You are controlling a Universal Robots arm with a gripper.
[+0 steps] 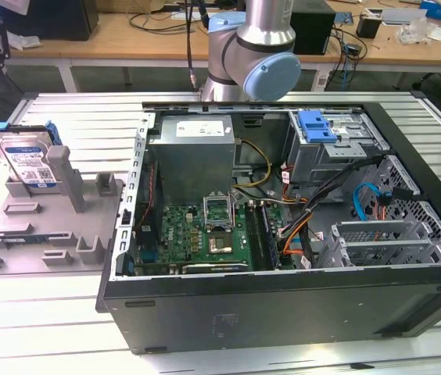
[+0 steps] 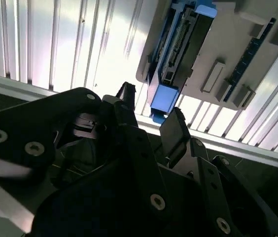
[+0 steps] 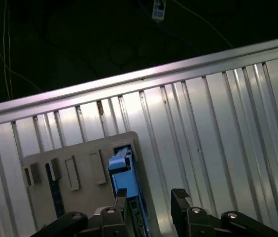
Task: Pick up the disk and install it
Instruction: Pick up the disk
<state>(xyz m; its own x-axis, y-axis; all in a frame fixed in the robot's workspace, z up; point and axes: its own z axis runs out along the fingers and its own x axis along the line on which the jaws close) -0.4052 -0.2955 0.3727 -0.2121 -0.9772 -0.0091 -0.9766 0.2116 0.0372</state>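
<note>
- The disk (image 1: 26,155), a flat silver metal hard drive with a white-and-blue label and a blue plastic frame, stands on edge at the exterior view's far left. It is slotted into a grey plastic fixture (image 1: 48,230) on the ribbed metal table (image 1: 72,109).
- A grey upright post (image 1: 62,176) of that fixture stands just beside the disk, on the exterior view's right of it.
- The black gripper (image 3: 150,192) hangs above the disk with its jaws parted and nothing between them.
- In the first wrist view the disk's blue edge lies closer to one of the black fingers (image 2: 174,129) than to the other, so the jaws do not look centred.
- Risk: if the gripper descends off-centre, a fingertip could land on the blue frame's top edge instead of passing beside it. That could tilt the disk or jam it in its slot.
- Risk: the post is close enough that a finger may strike it, which would shift the fixture.
- Risk: a grip taken only on the plastic frame, not the metal body, may flex and slip.
- The open black computer case (image 1: 283,312) is well apart, to the exterior view's right. A bare blue plastic bracket (image 1: 318,125) and loose cables (image 1: 326,187) crowd its far right corner, so a carried disk could snag there.
</note>
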